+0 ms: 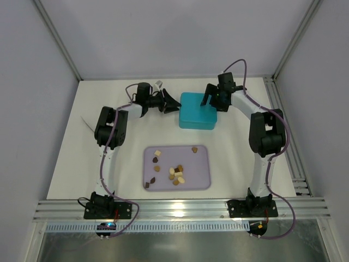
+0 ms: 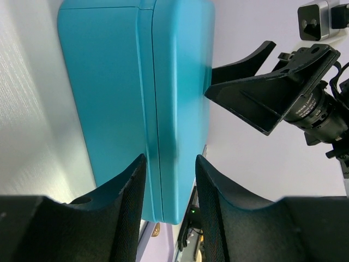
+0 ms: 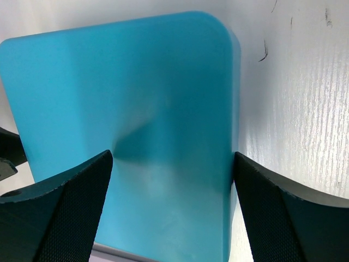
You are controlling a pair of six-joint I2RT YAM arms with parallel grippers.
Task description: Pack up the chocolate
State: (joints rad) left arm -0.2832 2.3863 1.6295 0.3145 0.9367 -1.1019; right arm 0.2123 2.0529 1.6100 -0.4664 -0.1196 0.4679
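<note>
Nearest the top camera, a metal rail along the 6 o'clock edge of the table carries the bases of both arms. On the left, the left arm rises toward 12 o'clock and bends toward 3 o'clock, so the left jaws sit at the 9 o'clock side of a teal box. In the left wrist view its two black fingers stand partly apart, with one rounded edge of the box running between them. Whether they press on that edge or only straddle it, I cannot tell.

In the middle, at 6 o'clock of the box and apart from it, lies a lavender tray. All the chocolate is on it. A loose cluster of tan and brown pieces sits at the centre, a couple lie toward 10 o'clock, one is near the 1 o'clock corner, and one dark piece is near the 7 o'clock corner. The chocolate lies well apart from both pairs of jaws, at about 6 o'clock of the left jaws and about 7 o'clock of the right jaws.

On the right, the right arm curves in from 3 o'clock, with the right jaws over the box's 1 o'clock corner. Its wrist view shows the fingers spread wide above the box's flat top, holding nothing.
</note>
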